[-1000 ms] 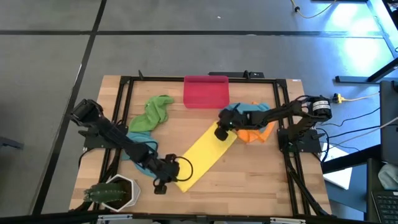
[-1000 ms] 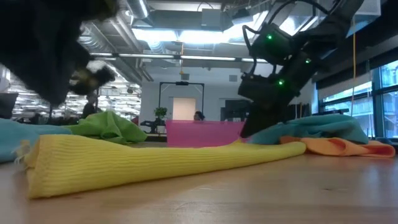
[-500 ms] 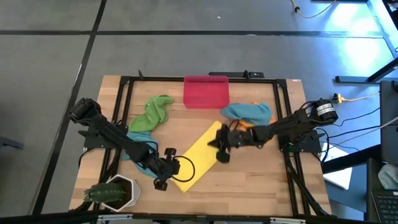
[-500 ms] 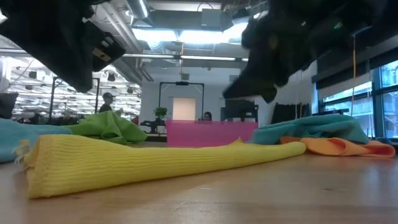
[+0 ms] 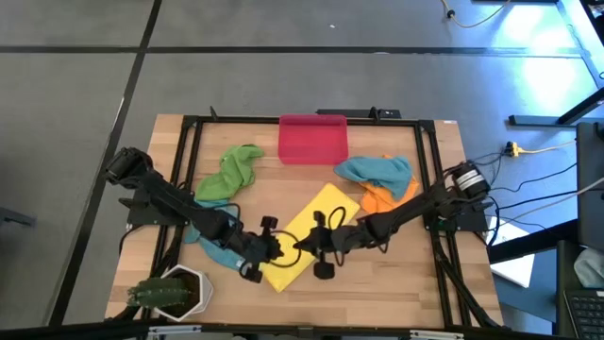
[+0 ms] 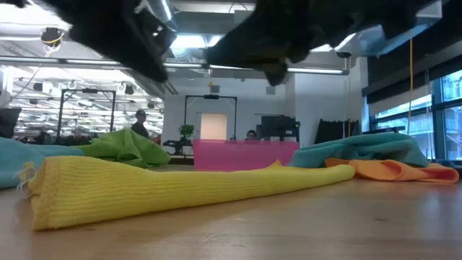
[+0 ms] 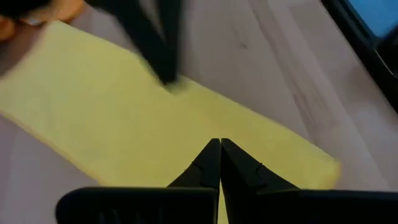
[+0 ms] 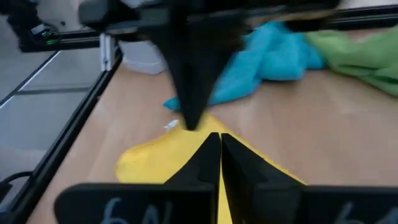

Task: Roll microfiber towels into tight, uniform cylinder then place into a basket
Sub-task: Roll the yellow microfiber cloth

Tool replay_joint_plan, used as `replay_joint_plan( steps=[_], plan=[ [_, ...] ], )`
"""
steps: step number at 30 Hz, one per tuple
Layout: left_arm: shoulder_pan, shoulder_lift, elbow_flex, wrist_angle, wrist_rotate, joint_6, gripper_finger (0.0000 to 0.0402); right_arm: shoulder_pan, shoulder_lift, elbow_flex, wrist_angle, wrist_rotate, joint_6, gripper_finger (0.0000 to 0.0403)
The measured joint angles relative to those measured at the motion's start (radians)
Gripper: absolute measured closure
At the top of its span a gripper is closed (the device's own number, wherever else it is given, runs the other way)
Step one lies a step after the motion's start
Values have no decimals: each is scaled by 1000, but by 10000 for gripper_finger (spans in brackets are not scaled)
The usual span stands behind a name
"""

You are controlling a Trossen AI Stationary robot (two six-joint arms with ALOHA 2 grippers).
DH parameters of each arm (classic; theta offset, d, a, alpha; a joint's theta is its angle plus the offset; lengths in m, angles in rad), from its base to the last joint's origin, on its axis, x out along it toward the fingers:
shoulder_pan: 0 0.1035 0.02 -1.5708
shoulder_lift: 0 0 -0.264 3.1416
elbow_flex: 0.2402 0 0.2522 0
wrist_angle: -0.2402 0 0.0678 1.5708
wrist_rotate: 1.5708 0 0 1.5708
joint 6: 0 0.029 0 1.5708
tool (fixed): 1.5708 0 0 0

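Yellow towel (image 5: 304,238) beneath both closed, empty grippers.

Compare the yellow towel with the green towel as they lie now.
The yellow towel lies folded into a flat, long strip at mid-table; the green towel sits crumpled in a heap beside the basket. Both shut grippers, left and right, meet over the yellow; none is near the green. Both towels are unrolled.
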Motion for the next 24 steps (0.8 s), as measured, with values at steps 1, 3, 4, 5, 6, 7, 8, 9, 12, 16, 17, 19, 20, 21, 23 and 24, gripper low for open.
replay_joint_plan(
  steps=[1,3,4,5,6,7,8,9,12,16,17,19,20,21,23,24],
  plan=[
    [13,-1,-10,12,2,9,401,0,14,19,-15,-19,2,387],
    [34,-16,-51,53,37,20,401,0,37,53,-39,-36,3,387],
    [48,-22,-75,116,69,25,401,1,45,68,-51,-36,2,387],
    [61,-29,-105,192,102,31,401,3,51,79,-61,-38,2,387],
    [67,-42,-144,259,122,36,401,6,55,89,-74,-38,2,387],
    [71,-54,-185,326,138,36,401,9,59,99,-80,-38,3,387],
    [74,-59,-223,406,140,36,401,13,61,104,-84,-37,3,387],
    [76,-64,-263,489,141,35,401,16,61,108,-88,-37,4,387],
    [68,-68,-363,719,129,3,401,26,61,123,-86,-31,5,387],
    [59,-72,-420,834,126,-33,400,43,61,166,-88,-30,-3,374],
    [58,-84,-424,836,126,-33,400,48,61,179,-87,-26,-18,368],
    [59,-111,-421,851,126,-33,401,57,61,204,-92,-4,-57,353],
    [64,-125,-419,851,127,-23,401,60,61,217,-99,10,-81,343],
    [68,-147,-419,839,127,-9,401,63,61,231,-107,23,-102,334],
    [70,-197,-420,838,122,11,400,64,61,259,-131,29,-121,313],
    [69,-222,-419,836,123,15,398,64,60,272,-157,30,-121,302]
  ],
)
